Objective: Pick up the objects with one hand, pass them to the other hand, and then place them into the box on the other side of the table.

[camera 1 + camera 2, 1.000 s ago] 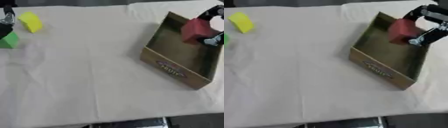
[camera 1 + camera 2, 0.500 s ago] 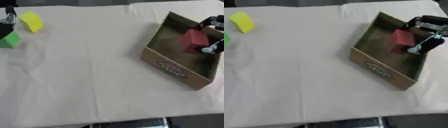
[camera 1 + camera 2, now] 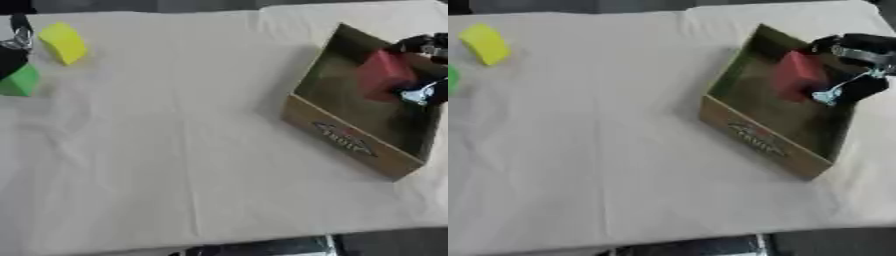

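A red block (image 3: 798, 75) is held at about the rim of the brown cardboard box (image 3: 350, 141) at the table's right side. My right hand (image 3: 857, 64) reaches in from the right edge, its fingers above the block and its thumb below, curled round it. A yellow block (image 3: 63, 42) lies at the far left on the cloth, and a green block (image 3: 19, 81) lies just below it. My left hand (image 3: 11, 50) shows only as a dark shape at the left edge, well above the green block.
A pale cloth (image 3: 175, 150) covers the whole table, wrinkled on the left. The table's front edge runs along the bottom of the view, with dark floor beyond. The box stands askew, one corner pointing toward me.
My right hand has carried the red block down from above the box's far wall to about the box's rim. The left hand and the yellow and green blocks have stayed put.
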Tool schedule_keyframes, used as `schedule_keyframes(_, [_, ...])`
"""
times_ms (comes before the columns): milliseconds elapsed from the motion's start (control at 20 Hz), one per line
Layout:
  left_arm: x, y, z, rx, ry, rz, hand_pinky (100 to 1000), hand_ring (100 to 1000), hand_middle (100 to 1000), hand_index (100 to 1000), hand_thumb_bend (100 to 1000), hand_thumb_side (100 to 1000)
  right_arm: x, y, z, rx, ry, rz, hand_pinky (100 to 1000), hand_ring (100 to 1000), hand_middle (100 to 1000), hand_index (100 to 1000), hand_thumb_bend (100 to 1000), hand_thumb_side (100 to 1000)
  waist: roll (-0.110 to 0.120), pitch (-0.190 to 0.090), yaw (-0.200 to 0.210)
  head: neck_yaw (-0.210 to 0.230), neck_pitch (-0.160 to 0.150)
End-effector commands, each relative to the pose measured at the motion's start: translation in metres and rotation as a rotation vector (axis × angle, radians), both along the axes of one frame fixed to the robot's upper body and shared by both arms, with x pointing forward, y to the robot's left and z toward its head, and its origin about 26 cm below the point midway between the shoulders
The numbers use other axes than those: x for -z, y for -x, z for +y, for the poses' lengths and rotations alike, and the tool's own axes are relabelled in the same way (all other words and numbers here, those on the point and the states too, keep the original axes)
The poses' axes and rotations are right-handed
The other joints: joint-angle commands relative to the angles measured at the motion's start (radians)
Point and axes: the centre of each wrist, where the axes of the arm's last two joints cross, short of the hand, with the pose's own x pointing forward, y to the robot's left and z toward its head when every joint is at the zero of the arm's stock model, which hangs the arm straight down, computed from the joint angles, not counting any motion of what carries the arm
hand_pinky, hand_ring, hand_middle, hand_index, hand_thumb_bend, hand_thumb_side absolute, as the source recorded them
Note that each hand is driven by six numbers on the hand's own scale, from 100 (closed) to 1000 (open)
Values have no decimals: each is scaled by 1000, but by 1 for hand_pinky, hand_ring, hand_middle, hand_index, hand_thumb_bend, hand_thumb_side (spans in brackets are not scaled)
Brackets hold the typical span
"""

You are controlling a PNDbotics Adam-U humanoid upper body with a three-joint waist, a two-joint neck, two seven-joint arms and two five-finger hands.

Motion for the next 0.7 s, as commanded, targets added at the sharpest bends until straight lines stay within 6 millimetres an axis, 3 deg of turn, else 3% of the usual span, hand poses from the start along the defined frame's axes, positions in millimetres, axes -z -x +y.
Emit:
schedule_keyframes(50, [-11,1,5,-10,-27,-29,806,746,617,800,246,252,-16,3,-6,9,22,-27,949,901,860,943,255,213,7,-21,1,1,-2])
schedule_keyframes(200, [-11,1,5,-9,-27,-27,806,747,616,800,241,248,-17,3,-6,10,13,-24,949,898,857,942,259,262,7,-21,2,1,-2])
schedule_keyframes(450, [-10,1,5,-8,-28,-27,806,746,615,800,244,259,-20,4,-7,20,-10,-40,946,890,849,936,213,248,5,-22,3,3,-2])
schedule_keyframes(550, [-11,1,6,-12,-29,-31,806,746,610,799,246,260,-24,5,-6,27,-55,-72,948,862,830,924,100,181,5,-22,4,5,-2])
schedule_keyframes(700, [-14,2,8,-23,-29,-42,805,745,606,799,257,269,-38,11,-2,11,-217,-166,956,814,803,911,100,101,5,-21,3,8,-2])
